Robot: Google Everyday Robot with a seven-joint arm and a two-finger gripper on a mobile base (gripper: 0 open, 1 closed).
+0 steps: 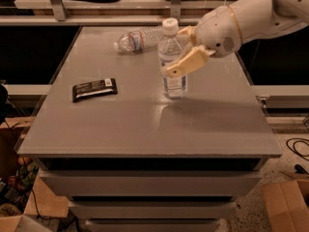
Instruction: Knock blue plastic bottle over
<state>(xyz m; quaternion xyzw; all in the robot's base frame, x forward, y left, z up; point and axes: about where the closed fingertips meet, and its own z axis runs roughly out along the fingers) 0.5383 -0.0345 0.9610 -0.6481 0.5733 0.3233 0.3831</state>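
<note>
The blue plastic bottle (173,79) is held upright just above the grey table (145,124), right of centre, with a white cap and a pale label. My gripper (183,47) reaches in from the right at the bottle's upper half. Its fingers are spread apart. The near cream finger (187,62) lies across the front of the bottle's body. The far finger (186,31) is just right of the cap. I cannot tell how firmly the fingers touch the bottle.
A ribbed clear bottle with a reddish label (139,38) lies on its side at the table's back. A flat black wrapper bar (94,90) lies at the left. Shelves stand behind the table. Cardboard boxes (285,202) sit on the floor at right.
</note>
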